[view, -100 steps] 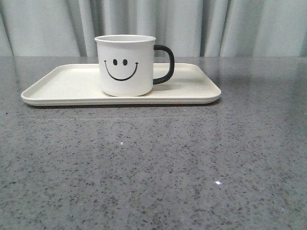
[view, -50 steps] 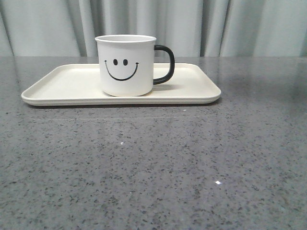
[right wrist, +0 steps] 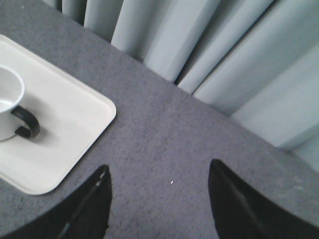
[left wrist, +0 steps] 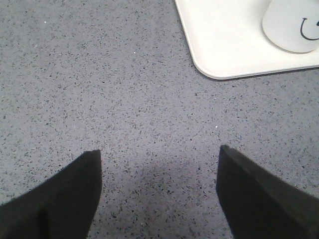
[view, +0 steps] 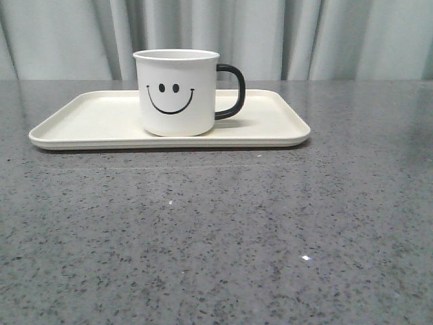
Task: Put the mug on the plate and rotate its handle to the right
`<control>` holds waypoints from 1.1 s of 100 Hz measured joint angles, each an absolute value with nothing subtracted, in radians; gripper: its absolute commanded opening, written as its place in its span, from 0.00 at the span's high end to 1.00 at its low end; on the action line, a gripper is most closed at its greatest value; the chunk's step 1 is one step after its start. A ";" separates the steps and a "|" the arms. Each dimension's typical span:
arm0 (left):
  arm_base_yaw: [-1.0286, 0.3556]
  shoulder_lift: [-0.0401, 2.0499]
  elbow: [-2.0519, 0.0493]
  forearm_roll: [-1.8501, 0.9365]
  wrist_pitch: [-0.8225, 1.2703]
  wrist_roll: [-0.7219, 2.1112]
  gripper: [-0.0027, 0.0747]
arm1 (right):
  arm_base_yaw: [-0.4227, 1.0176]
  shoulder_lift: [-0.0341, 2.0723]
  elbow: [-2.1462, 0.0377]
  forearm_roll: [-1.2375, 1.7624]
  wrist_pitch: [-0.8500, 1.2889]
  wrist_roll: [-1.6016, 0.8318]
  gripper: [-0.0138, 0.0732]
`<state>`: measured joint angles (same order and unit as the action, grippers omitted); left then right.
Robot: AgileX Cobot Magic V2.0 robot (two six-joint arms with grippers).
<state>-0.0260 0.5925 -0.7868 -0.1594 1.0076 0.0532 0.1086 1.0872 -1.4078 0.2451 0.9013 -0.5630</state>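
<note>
The white mug [view: 177, 95] with a black smiley face stands upright on the cream plate [view: 88, 125], near its middle. Its black handle [view: 232, 91] points to the right. No gripper shows in the front view. In the left wrist view the left gripper [left wrist: 159, 167] is open and empty over bare table, apart from the plate's corner [left wrist: 219, 50] and the mug [left wrist: 294, 25]. In the right wrist view the right gripper [right wrist: 158, 181] is open and empty over the table, apart from the plate [right wrist: 75, 124], the mug [right wrist: 7, 99] and its handle [right wrist: 27, 123].
The grey speckled table [view: 216, 230] stretches in front of the plate. Pale curtains [view: 304, 34] hang behind the table's far edge, also shown in the right wrist view [right wrist: 224, 59].
</note>
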 measured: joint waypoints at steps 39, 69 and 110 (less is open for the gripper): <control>-0.026 0.593 -0.787 -0.159 1.006 0.053 0.34 | 0.012 0.826 -1.024 0.245 0.735 -0.412 0.34; -0.026 0.593 -0.787 -0.159 1.006 0.053 0.34 | 0.010 0.598 -0.793 0.245 0.689 -0.342 0.34; -0.026 0.593 -0.787 -0.159 1.006 0.053 0.34 | 0.010 0.526 -0.753 0.245 0.806 -0.291 0.34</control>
